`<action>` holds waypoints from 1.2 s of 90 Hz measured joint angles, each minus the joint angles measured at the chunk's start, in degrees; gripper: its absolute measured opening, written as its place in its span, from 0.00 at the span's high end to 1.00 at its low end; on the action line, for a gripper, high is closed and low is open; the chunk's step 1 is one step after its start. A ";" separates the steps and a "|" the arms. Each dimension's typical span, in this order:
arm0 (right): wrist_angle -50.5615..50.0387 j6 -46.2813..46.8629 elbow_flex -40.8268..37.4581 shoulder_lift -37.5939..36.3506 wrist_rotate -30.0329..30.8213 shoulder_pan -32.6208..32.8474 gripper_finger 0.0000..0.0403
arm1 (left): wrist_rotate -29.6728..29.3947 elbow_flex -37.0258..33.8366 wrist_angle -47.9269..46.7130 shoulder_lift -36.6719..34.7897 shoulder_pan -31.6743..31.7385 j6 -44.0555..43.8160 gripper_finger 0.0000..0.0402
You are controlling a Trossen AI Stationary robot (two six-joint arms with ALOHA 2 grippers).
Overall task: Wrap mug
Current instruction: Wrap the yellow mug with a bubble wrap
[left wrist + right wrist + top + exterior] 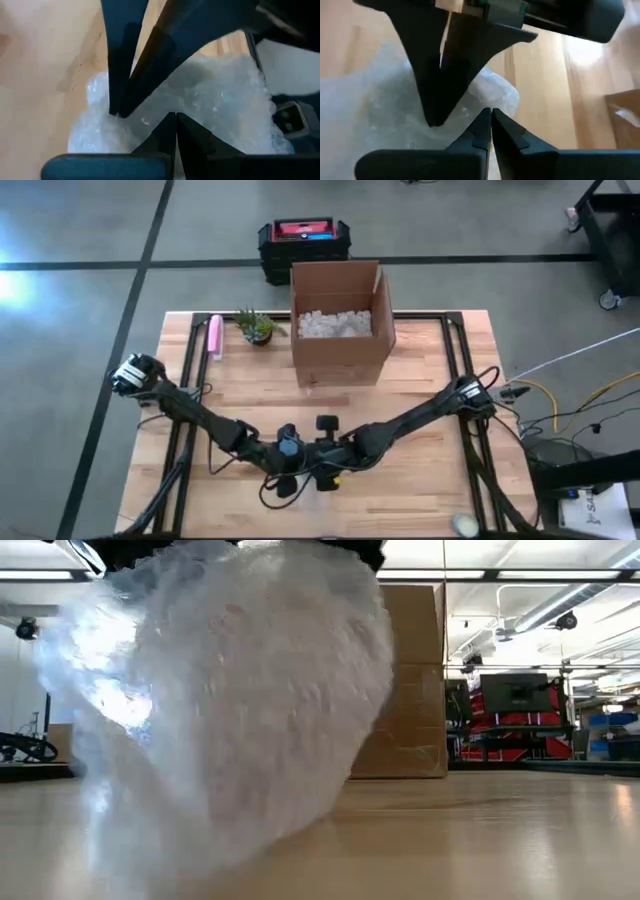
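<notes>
I see a wooden table [420,390] on a grey concrete floor, with an open cardboard box [341,322] of white packing fill at upper centre of the high view. A small potted plant [257,327] and a pink object [214,337] sit left of the box. Both arms converge at lower centre. In the low view the bubble-wrap bundle [220,700] fills the left and centre, resting on the tabletop; I cannot see the mug inside it. The left gripper [172,120] has its fingers pressed together on the wrap. The right gripper [490,116] is likewise pinched together on the wrap.
</notes>
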 joint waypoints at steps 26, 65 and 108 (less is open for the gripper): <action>0.21 -0.02 -0.37 1.41 -0.61 0.81 1.00 | -8.54 -0.32 -7.67 -9.27 -0.68 -0.35 1.00; -2.22 -3.40 2.43 1.03 -1.57 1.10 1.00 | -2.46 -0.01 6.67 4.71 -0.83 0.67 1.00; -11.01 -3.16 8.52 0.51 -15.89 2.69 1.00 | -4.14 -0.14 6.60 4.68 -0.71 0.52 1.00</action>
